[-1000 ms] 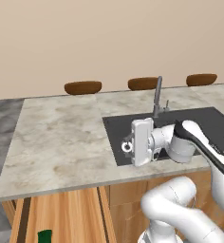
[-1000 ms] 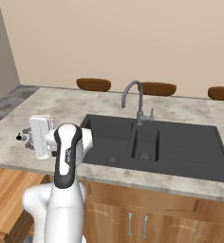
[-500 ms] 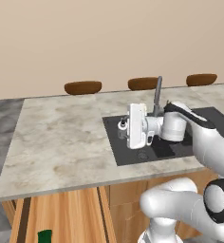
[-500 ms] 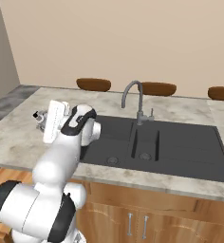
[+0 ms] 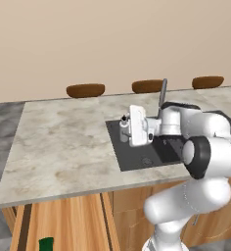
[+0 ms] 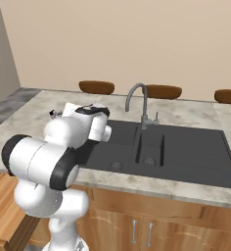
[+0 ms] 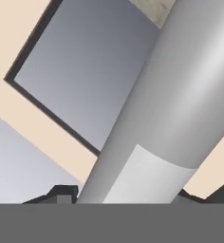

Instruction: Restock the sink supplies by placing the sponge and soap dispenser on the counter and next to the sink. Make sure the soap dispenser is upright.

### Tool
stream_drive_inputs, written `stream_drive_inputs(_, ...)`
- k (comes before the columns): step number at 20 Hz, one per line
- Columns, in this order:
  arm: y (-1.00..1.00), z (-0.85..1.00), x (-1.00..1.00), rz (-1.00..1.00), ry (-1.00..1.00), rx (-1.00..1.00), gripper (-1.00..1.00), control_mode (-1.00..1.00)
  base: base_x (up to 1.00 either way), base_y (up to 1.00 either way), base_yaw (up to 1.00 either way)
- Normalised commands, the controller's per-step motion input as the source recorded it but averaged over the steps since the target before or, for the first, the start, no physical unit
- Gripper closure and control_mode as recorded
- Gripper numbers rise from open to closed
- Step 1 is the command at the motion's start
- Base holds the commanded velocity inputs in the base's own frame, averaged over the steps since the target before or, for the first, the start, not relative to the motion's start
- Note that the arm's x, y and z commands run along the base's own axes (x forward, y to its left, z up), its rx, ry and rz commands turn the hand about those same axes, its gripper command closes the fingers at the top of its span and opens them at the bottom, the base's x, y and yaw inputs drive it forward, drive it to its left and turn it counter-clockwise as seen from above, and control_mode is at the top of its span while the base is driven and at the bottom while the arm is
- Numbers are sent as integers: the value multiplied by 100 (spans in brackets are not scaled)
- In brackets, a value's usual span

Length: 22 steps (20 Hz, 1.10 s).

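My gripper [image 5: 125, 130] reaches left over the left rim of the dark sink [image 5: 139, 156] and is shut on the soap dispenser [image 5: 123, 128]. The light-grey bottle is roughly upright, with its dark nozzle on top. In the hand view the soap dispenser [image 7: 180, 95] runs as a broad grey cylinder between the dark fingertips [image 7: 61, 192]. Whether its base touches the marble counter [image 5: 63, 142] I cannot tell. The sponge [image 5: 46, 243], a small green block, lies low in front of the wooden cabinets at the bottom left.
The grey faucet [image 6: 139, 100] rises behind the double-basin sink [image 6: 161, 147]. Three brown stool tops [image 5: 85, 90] line the counter's far edge. A wide stretch of counter [image 6: 34, 115] lies left of the sink. My own arm covers the sink's left front corner.
The arm has moved a little further toward the back, carrying the soap dispenser along the sink's left rim. The grip holds.
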Motion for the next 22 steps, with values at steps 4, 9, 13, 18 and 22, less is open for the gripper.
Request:
stream_drive_inputs(4,0,-33,54,0,41,4,100,-100,0,0,0)
stream_drive_inputs(9,0,-31,45,0,29,1,100,-100,0,0,0)
stream_drive_inputs(13,2,-26,26,0,20,0,100,-100,0,0,0)
stream_drive_inputs(18,7,-6,16,0,18,0,100,-100,0,0,0)
stream_drive_inputs(22,6,-11,20,0,18,0,100,-100,0,0,0)
